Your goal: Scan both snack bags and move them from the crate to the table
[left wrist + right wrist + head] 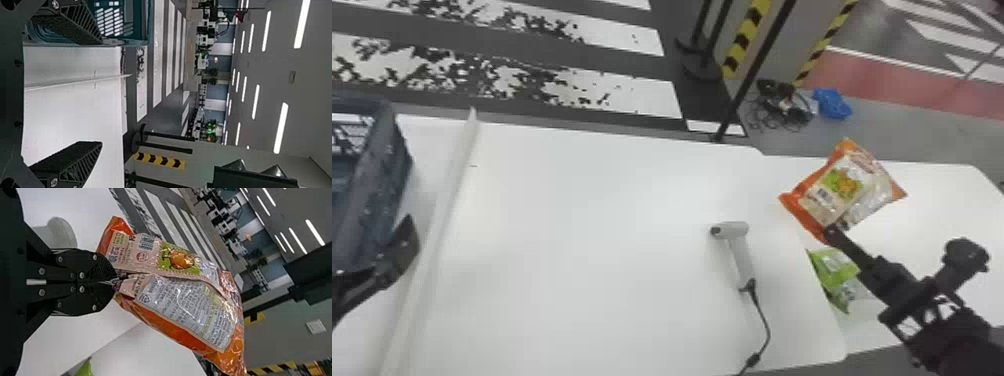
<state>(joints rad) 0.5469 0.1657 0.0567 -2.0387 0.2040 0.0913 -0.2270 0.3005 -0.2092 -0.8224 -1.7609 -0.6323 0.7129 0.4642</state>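
Note:
Over the right part of the table, my right gripper (833,235) holds the orange snack bag (837,187) by its lower edge. In the right wrist view my right gripper (113,282) is shut on the orange bag (188,309), pinching a fold of it. The green snack bag (837,272) lies on the lower right table, partly behind the right arm. A grey handheld scanner (739,250) rests on the white table. At the far left, beside the crate (369,200), is my left gripper (407,245); in the left wrist view my left gripper (98,94) stands open with nothing between its fingers.
A raised white strip (449,200) runs along the table (582,200) near the crate. The scanner's black cable (766,325) trails to the front edge. Beyond the table stand black posts (757,70), with cables (782,107) on the floor.

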